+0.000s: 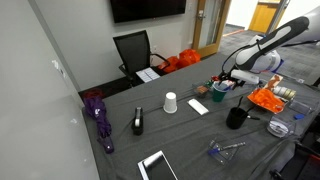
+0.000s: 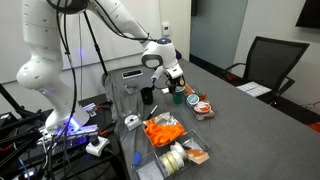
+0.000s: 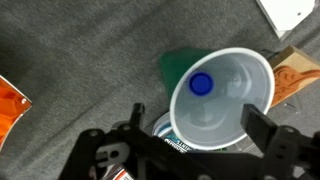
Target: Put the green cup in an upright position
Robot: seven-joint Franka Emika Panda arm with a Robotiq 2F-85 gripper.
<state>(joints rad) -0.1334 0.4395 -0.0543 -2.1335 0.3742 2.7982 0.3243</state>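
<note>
Grey tabletop (image 3: pixel 80 50) in an office room. In the wrist view, the gripper (image 3: pixel 195 120) has its black fingers (image 3: pixel 255 128) apart, one on either side of the green cup (image 3: pixel 225 105). The cup's pale inside and a blue spot at its bottom face the camera, and the cup is upright. The pads do not press it. In an exterior view, a black mug (image 1: pixel 236 117) stands near the gripper, a white cup (image 1: pixel 170 102) sits mid-table, and a black chair (image 1: pixel 133 50) is beyond.
</note>
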